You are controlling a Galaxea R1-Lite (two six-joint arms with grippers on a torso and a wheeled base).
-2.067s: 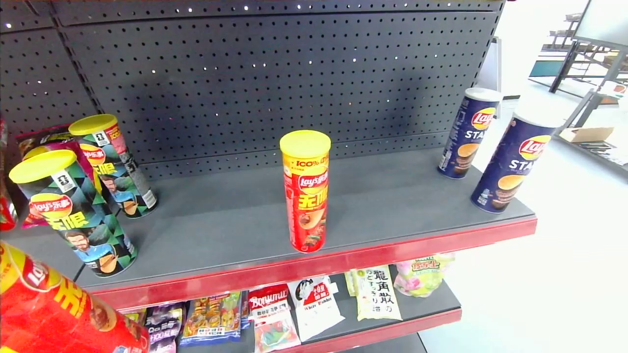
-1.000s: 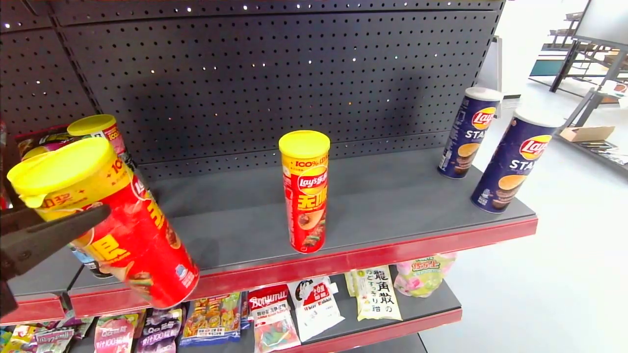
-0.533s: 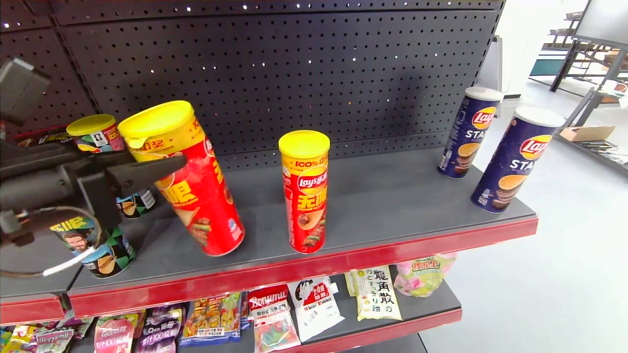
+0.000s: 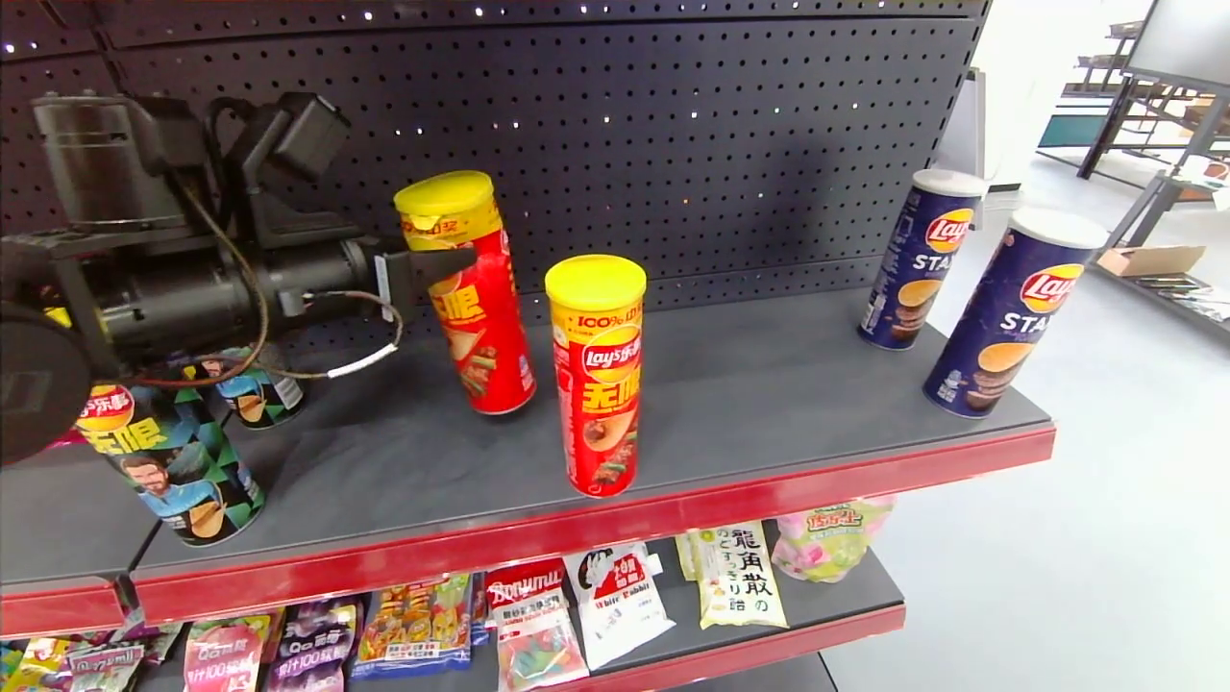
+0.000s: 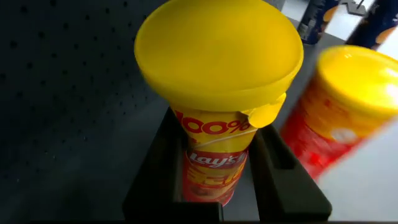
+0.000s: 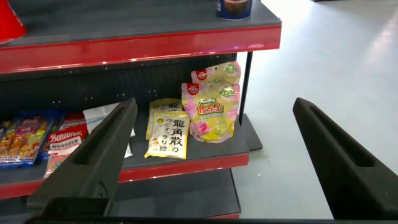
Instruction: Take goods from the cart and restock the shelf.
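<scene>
My left gripper (image 4: 437,261) is shut on a red chip can with a yellow lid (image 4: 473,293), holding it near the top. The can leans slightly, its base at the grey shelf (image 4: 750,404) behind and left of a second red can (image 4: 598,375) standing at the front edge. In the left wrist view the held can (image 5: 214,168) sits between my fingers (image 5: 155,174), with the other red can (image 5: 348,106) beside it. My right gripper (image 6: 217,155) is open, low in front of the lower shelf (image 6: 186,168) with its snack bags (image 6: 211,112).
Two dark blue cans (image 4: 1009,308) stand at the shelf's right end, two green-patterned cans (image 4: 173,452) at the left. A perforated back panel (image 4: 615,144) closes the rear. Bare shelf lies between the red and blue cans. Snack bags (image 4: 615,596) fill the lower shelf.
My left arm came up from the lower left with the red can, carried it right and deeper onto the shelf, and turned it nearly upright behind the standing red can.
</scene>
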